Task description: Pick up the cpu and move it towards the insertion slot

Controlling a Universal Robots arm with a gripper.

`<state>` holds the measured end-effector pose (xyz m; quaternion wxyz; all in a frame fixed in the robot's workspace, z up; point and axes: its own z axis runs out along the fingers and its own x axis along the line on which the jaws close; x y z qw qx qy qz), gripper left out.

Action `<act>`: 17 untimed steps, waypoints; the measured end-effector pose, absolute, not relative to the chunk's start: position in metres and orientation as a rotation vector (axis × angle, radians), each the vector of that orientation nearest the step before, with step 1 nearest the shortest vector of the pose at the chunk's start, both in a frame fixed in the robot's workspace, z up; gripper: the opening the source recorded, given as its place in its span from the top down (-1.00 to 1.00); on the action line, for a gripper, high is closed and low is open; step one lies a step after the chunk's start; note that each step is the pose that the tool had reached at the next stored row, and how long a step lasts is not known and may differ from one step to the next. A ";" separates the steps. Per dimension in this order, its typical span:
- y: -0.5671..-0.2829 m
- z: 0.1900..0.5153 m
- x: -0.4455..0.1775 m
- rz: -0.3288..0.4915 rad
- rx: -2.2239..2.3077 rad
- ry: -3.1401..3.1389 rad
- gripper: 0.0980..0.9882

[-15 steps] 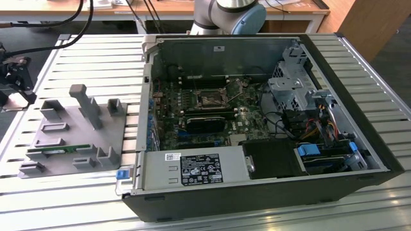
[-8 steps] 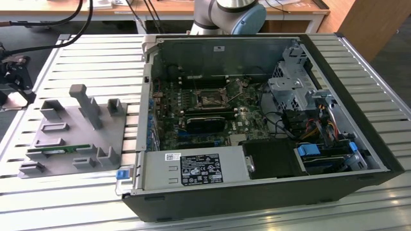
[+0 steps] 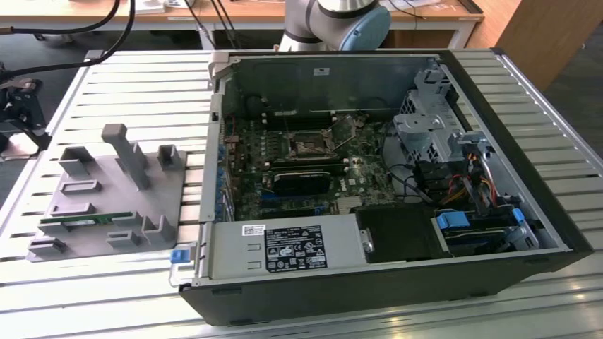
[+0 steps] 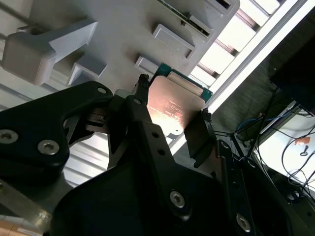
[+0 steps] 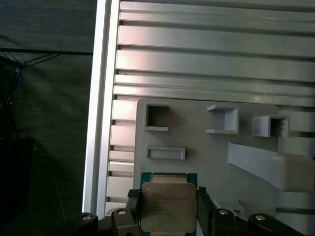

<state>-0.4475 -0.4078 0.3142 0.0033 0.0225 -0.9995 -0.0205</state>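
Between the two black fingers of the end effector (image 5: 167,194), in the first wrist view, sits the small flat square silvery-topped cpu (image 5: 167,206), pinched by two opposite edges, apparently lifted over the edge of the grey plastic tray (image 5: 197,162). By the exterior view, the shiny-framed square insertion slot (image 3: 306,147) lies well apart, at roughly 3 o'clock from that tray, inside the open black computer case (image 3: 377,289); the arm's grey base (image 3: 344,18) stands at 12 o'clock

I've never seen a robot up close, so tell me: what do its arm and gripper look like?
The arm is a silver-grey tube with pale blue joint caps. The gripper is matte black: two angular, plate-like fingers on hinged links, dotted with silver screw heads.
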 end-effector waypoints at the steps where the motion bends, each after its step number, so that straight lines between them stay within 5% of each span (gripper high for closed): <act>1: -0.408 0.315 -0.448 -0.064 0.071 -3.134 0.00; 17: -0.408 0.325 -0.448 -0.064 0.071 -3.134 0.00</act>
